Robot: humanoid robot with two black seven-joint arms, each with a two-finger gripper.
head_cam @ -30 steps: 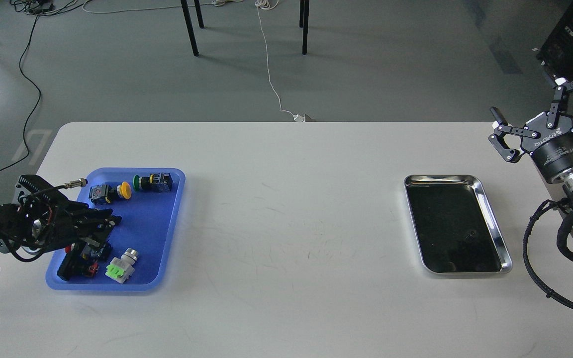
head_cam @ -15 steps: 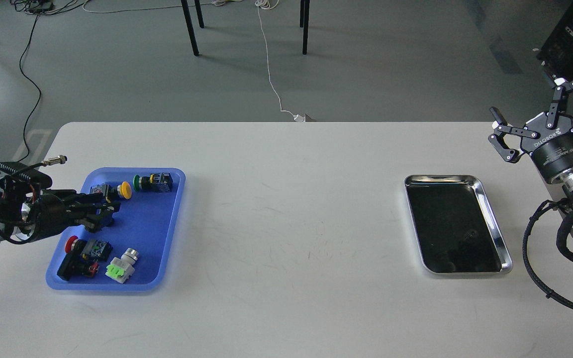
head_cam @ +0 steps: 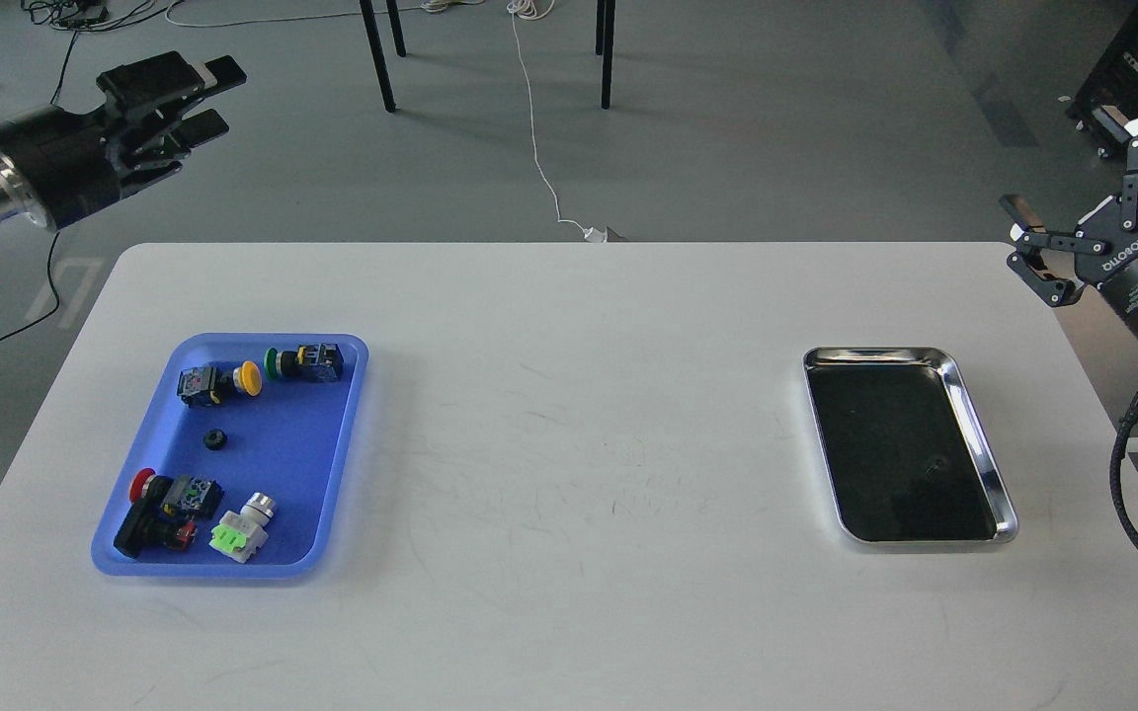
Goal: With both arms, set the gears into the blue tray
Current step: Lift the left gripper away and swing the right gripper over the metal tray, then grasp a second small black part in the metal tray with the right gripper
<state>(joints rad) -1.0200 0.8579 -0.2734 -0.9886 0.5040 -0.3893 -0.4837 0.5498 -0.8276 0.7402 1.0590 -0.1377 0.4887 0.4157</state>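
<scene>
The blue tray (head_cam: 284,464) lies at the table's left. One small black gear (head_cam: 214,439) rests on its floor near the middle, among several colour-capped push-button switches. My left gripper (head_cam: 216,97) is raised high beyond the table's far left corner, well away from the tray. It is open and holds nothing. My right gripper (head_cam: 1083,183) hovers past the table's right edge, fingers spread open and empty.
A shiny steel tray (head_cam: 982,444) with a dark inside sits at the right of the table. Switches with yellow (head_cam: 249,377), green (head_cam: 274,362), red (head_cam: 142,483) and white (head_cam: 258,508) caps lie in the blue tray. Chair legs and cables are on the floor behind.
My left gripper has lifted out of the blue tray and swung up to the far left, leaving a gear on the tray floor. My right gripper has moved slightly up and right.
</scene>
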